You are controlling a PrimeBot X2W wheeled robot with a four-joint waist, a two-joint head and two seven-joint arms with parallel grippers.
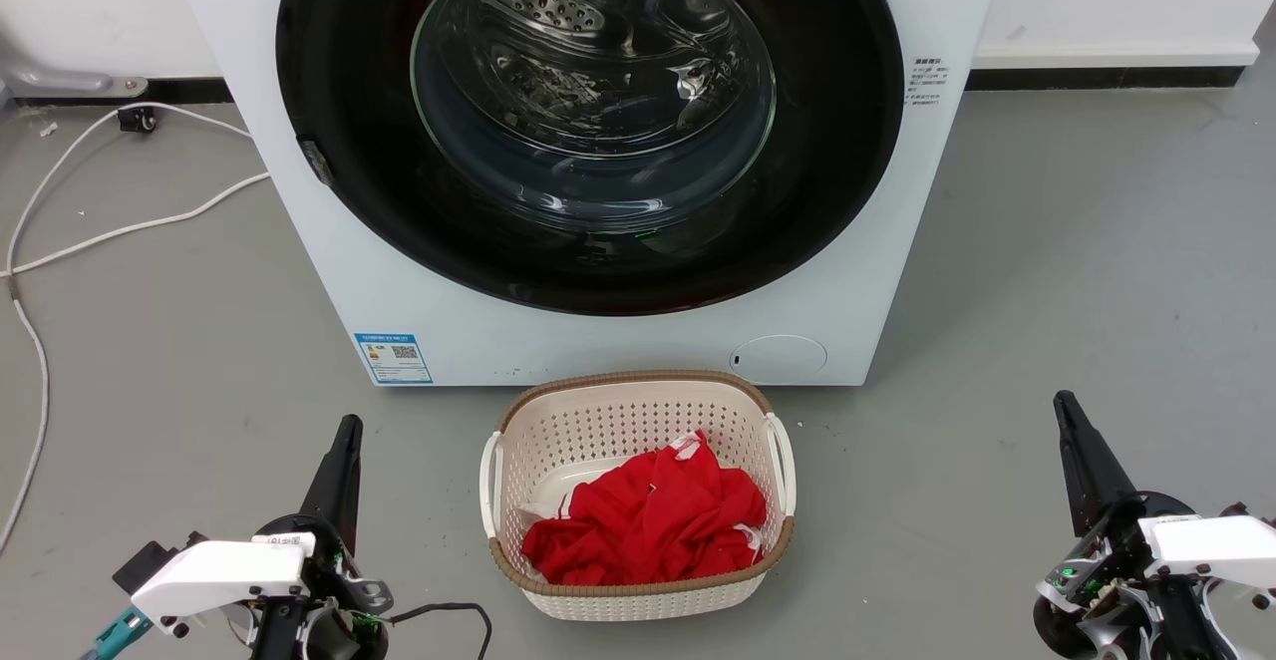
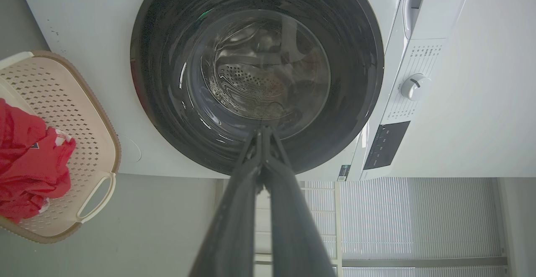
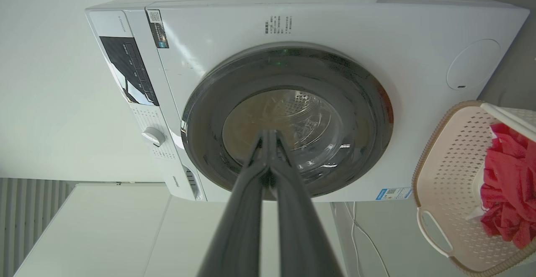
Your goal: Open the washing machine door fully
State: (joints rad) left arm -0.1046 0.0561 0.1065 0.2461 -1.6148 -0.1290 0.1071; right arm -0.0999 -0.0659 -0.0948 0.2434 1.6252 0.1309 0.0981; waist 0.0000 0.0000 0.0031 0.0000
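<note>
Grey floor (image 1: 1047, 271), open stretch at right, white cable (image 1: 100, 231) along left edge | washing machine door (image 1: 588, 122) flush against white front, behind laundry basket (image 1: 638, 595) | left gripper (image 1: 351, 425), right gripper (image 1: 1063, 401): fingers together, holding nothing, near corners.

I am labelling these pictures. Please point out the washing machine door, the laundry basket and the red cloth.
washing machine door (image 1: 593, 112), head view, centre of its glass bowl.
laundry basket (image 1: 618, 421), head view, its perforated back wall.
red cloth (image 1: 648, 525), head view, middle of the heap.
</note>
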